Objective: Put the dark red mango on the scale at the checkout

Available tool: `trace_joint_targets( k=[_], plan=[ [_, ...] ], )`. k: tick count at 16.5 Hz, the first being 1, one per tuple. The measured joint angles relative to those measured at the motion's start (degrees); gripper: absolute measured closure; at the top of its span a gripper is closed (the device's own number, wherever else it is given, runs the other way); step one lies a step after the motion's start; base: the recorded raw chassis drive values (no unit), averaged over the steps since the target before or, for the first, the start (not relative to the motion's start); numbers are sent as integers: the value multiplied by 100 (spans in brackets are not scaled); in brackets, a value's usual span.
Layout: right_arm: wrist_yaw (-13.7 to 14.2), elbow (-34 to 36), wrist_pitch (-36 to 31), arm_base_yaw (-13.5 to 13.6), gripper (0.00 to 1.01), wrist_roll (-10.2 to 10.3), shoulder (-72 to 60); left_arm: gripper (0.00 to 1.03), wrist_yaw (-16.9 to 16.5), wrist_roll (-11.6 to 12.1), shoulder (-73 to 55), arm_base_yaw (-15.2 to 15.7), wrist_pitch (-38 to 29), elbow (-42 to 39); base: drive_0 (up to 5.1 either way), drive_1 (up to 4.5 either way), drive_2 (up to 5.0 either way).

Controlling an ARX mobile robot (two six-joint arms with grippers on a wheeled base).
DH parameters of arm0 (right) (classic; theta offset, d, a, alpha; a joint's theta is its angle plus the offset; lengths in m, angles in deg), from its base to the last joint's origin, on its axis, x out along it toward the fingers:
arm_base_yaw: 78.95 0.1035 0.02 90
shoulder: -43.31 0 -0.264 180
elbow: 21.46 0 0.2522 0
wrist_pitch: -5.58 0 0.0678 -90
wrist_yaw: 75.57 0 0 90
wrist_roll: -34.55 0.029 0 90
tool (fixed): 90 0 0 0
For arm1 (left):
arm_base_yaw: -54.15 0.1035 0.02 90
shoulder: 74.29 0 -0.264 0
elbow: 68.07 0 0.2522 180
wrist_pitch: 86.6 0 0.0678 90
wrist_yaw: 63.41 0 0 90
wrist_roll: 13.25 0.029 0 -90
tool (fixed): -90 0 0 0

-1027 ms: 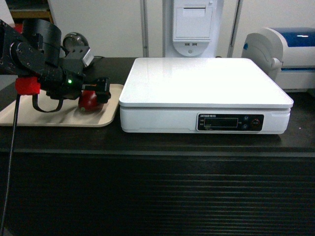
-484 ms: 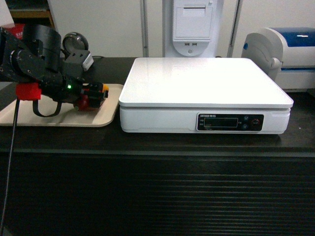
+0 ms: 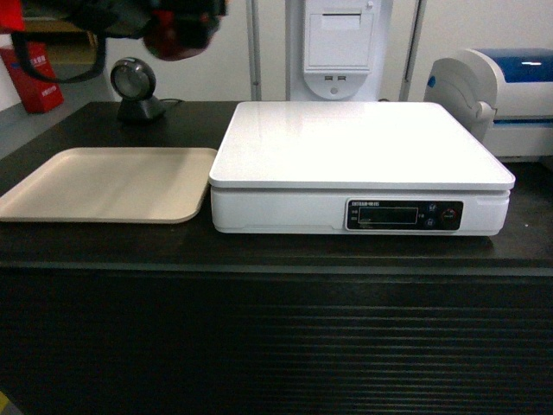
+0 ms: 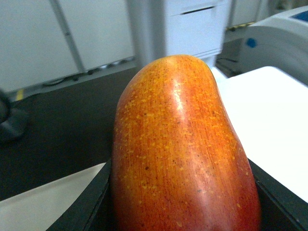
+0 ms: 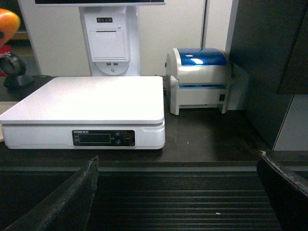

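The dark red mango [image 3: 177, 33] hangs high at the head view's top left, above the far left of the checkout counter [image 3: 276, 337], with my left gripper [image 3: 173, 22] shut on it. In the left wrist view the mango [image 4: 183, 144] fills the frame, red-orange and speckled, with black fingers [image 4: 89, 204] pressed on both its sides. The white scale [image 3: 359, 147] sits to its right with nothing on its platform. My right gripper [image 5: 178, 192] stands open and holds nothing, low in front of the counter's ribbed panel; in its view the scale [image 5: 86, 103] lies ahead on the left.
A beige tray [image 3: 104, 186] with nothing on it lies left of the scale. A round black scanner [image 3: 136, 86] stands behind the tray. A white and blue label printer [image 3: 505, 95] stands right of the scale, and a white receipt printer [image 3: 340, 47] rises behind it.
My left gripper closed on the mango on the tray and lifted it up to the top of the head view. The tray now holds nothing.
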Motion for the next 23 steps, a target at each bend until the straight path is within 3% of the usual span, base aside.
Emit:
trace_joint_targets(
  k=[3,5,8,11,18,22,23],
  plan=[
    [0,0,0,0,3,0,0,42,146,-138,-109,-793,120,31,0,0,0],
    [-2,0,0,0,3,0,0,42,258,-210,-472,-1139,345,382,0,0,0],
    [0,0,0,0,3,0,0,42,339,-293,-1248,-1419,800,1373,0,0,0],
    [0,0,0,0,3,0,0,42,479,-304,-1912,-1626,1349,2293,0,0,0],
    [-2,0,0,0,3,0,0,42,1010,-612,-3077,-1945,2328,3849,0,0,0],
    [-2,0,4,0,3,0,0,42,1335,-748,-3338,-1878,2527,4085,0,0,0],
    [-2,0,0,0,3,-2,0,35,1325,-804,-3298,-1871,2422,3960,0,0,0]
  ],
)
